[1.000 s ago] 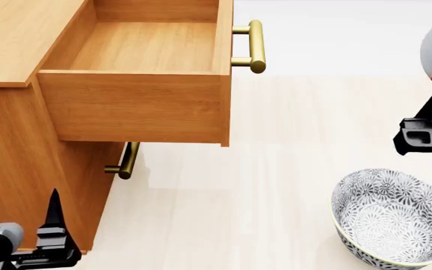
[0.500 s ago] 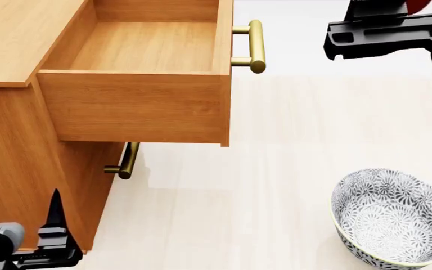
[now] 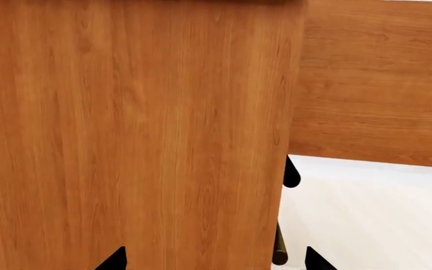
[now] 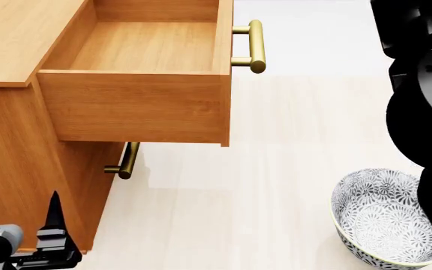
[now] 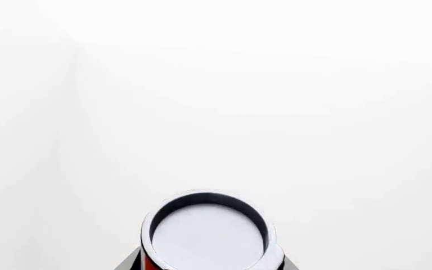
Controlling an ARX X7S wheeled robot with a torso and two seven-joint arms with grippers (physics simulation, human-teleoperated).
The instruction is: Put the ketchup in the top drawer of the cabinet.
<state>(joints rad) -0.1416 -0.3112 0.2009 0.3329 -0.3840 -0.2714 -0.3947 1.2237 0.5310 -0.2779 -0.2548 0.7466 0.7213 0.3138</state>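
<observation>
Top drawer (image 4: 144, 53) stands open. Right jaws clamp the ketchup (image 5: 207, 236); left gripper (image 4: 17, 225) jaws apart.

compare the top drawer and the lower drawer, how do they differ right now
The top drawer is pulled well out of the cabinet, its empty wooden inside open to the head view; the lower drawer sits pushed in, its front almost entirely hidden beneath the top one. The top drawer's handle shows in full, while the lower drawer's handle peeks out only partly. Both handles are brass bars, and both drawers are orange-brown wood.
</observation>
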